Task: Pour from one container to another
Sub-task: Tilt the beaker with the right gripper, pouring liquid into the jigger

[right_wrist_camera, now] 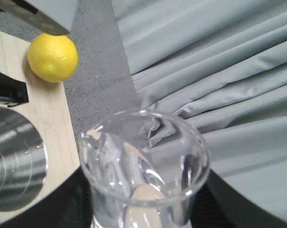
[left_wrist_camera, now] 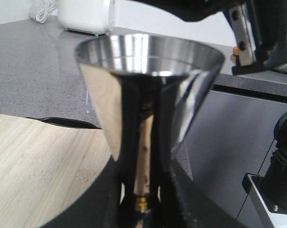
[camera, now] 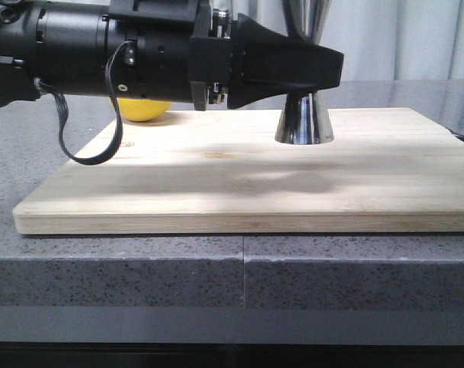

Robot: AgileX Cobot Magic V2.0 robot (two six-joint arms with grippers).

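Observation:
The steel jigger point(camera: 303, 123) is held upright above the wooden board point(camera: 216, 192). My left gripper point(camera: 327, 67) reaches in from the left and is shut on it. In the left wrist view the black fingers point(left_wrist_camera: 126, 209) clamp the narrow waist by the gold band point(left_wrist_camera: 142, 205), with the upper cup point(left_wrist_camera: 148, 85) in front. My right gripper point(right_wrist_camera: 143, 216) is shut on the clear glass beaker point(right_wrist_camera: 143, 161), holding it beside and above the jigger's open cup point(right_wrist_camera: 15, 156). What the beaker contains is unclear. The front view shows neither the beaker nor the right gripper.
A yellow lemon point(right_wrist_camera: 53, 57) lies at the board's far left corner, partly behind the left arm point(camera: 143, 111). A black cable point(camera: 86, 146) loops under that arm. The board rests on a dark grey counter point(camera: 216, 276). A white appliance point(left_wrist_camera: 86, 16) and grey curtain point(right_wrist_camera: 219, 71) stand behind.

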